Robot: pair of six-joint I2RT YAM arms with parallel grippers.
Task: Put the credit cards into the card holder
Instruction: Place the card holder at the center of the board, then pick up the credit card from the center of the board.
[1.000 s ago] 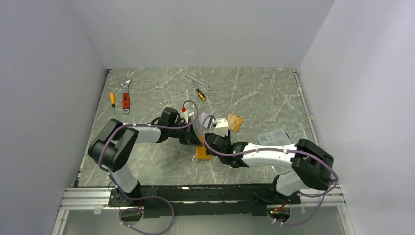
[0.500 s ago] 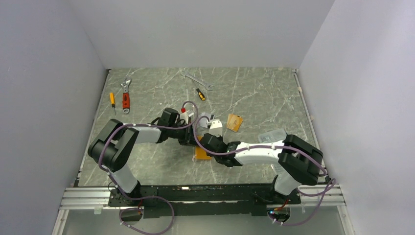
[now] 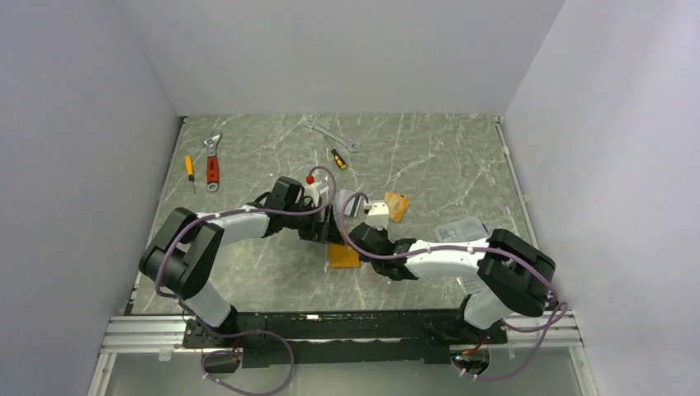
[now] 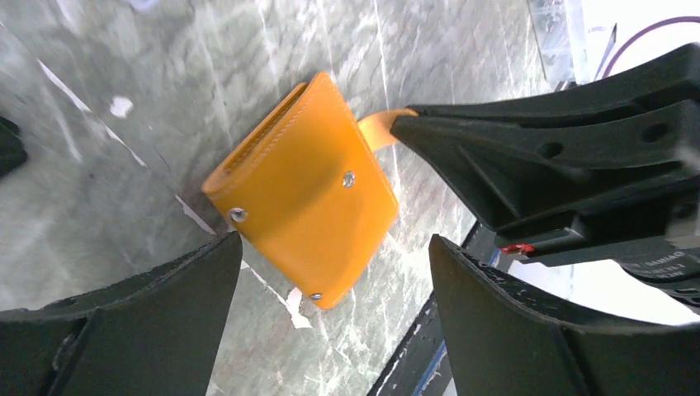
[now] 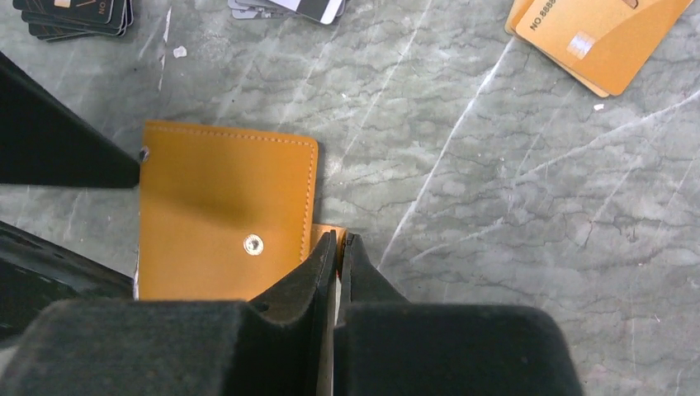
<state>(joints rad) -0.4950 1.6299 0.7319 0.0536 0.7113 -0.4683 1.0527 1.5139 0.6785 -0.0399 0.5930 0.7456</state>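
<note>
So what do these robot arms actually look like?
Both the left arm and right arm have white tube sections between chunky black joints, with a purple cable looping along each. The left gripper and right gripper each have two matte black, wedge-shaped fingers.

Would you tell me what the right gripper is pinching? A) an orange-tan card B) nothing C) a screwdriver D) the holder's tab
D: both wrist views show the right gripper closed on the small orange tab that sticks out from the closed holder.
</note>
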